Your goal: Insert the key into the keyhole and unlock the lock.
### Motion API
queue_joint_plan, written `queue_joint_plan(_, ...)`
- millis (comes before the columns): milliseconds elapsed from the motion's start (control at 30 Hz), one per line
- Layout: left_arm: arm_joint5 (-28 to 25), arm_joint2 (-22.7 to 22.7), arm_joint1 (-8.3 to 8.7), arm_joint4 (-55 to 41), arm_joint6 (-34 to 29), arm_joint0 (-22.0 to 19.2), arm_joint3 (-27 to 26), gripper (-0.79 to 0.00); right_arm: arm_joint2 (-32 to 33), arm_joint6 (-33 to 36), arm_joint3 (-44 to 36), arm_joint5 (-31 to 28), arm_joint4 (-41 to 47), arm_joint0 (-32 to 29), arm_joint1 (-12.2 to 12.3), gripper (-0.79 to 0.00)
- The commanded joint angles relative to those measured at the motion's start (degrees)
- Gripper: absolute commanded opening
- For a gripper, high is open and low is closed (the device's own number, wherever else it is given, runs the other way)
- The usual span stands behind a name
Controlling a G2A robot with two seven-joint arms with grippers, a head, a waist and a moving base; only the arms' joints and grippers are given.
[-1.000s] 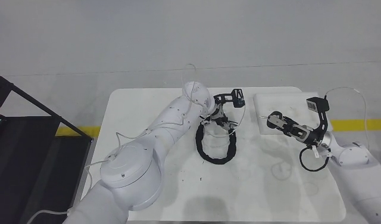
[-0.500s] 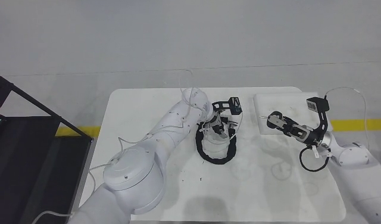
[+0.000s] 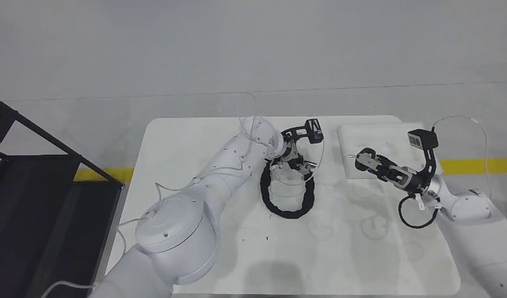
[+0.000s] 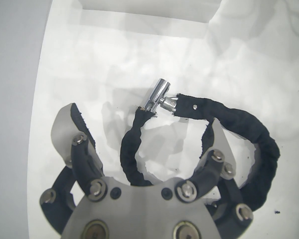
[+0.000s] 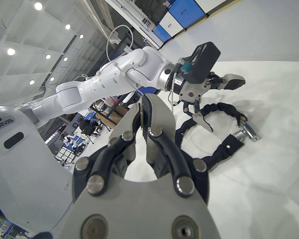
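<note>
Left gripper, fingers apart, over chain lock; right gripper, fingers together, over white foam block.

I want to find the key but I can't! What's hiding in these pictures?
Key: in the right wrist view the right gripper has its fingers pressed together; whether a key sits between them cannot be told.
Keyhole: in the left wrist view the silver lock lies side-on; no hole can be made out.
Chain: the left gripper covers its near loop.
</note>
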Motion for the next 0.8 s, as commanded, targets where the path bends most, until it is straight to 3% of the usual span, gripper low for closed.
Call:
queue_joint_plan(0, 0.29, -0.1, -0.2, 0.04, -0.74, 0.18, 0.01, 0.0, 0.0, 0.0, 0.0, 0.0, 0.0, 0.0, 0.0, -0.785)
queue_joint_plan(33, 0.47, -0.13, -0.31, 0.11, -1.02, 0.27, 0.05, -0.006, 0.0, 0.0, 0.0, 0.0, 0.0, 0.0, 0.0, -0.785)
queue_joint_plan(133, 1.26, -0.19, -0.58, 0.49, -1.4, 0.47, 0.31, -0.132, 0.0, 0.0, 0.0, 0.0, 0.0, 0.0, 0.0, -0.785)
queue_joint_plan(167, 1.6, -0.19, -0.67, 0.67, -1.5, 0.59, 0.36, -0.332, 0.0, 0.0, 0.0, 0.0, 0.0, 0.0, 0.0, -0.785)
queue_joint_plan(200, 1.89, -0.17, -0.75, 0.88, -1.57, 0.69, 0.48, -0.437, 0.0, 0.0, 0.0, 0.0, 0.0, 0.0, 0.0, -0.785)
queue_joint_plan(267, 3.19, 0.01, -0.94, 1.64, -2.15, 0.91, 0.72, -0.505, 0.0, 0.0, 0.0, 0.0, 0.0, 0.0, 0.0, -0.785)
queue_joint_plan(367, 3.99, 0.0, -1.23, 2.03, -2.89, 1.42, 1.02, -0.542, 0.0, 0.0, 0.0, 0.0, 0.0, 0.0, 0.0, -0.785)
queue_joint_plan(400, 4.42, 0.11, -1.34, 2.41, -3.34, 1.53, 1.06, -0.591, 0.0, 0.0, 0.0, 0.0, 0.0, 0.0, 0.0, -0.785)
queue_joint_plan(500, 4.42, 0.11, -1.34, 2.41, -3.34, 1.53, 1.06, -0.557, 0.0, 0.0, 0.0, 0.0, 0.0, 0.0, 0.0, -0.785)
queue_joint_plan(567, 4.42, 0.11, -1.34, 2.41, -3.34, 1.53, 1.06, -0.603, 0.0, 0.0, 0.0, 0.0, 0.0, 0.0, 0.0, -0.785)
queue_joint_plan(633, 4.42, 0.11, -1.34, 2.41, -3.34, 1.53, 1.06, -0.785, 0.0, 0.0, 0.0, 0.0, 0.0, 0.0, 0.0, -0.785)
queue_joint_plan(767, 4.42, 0.11, -1.34, 2.41, -3.34, 1.53, 1.06, -0.785, 0.0, 0.0, 0.0, 0.0, 0.0, 0.0, 0.0, -0.785)
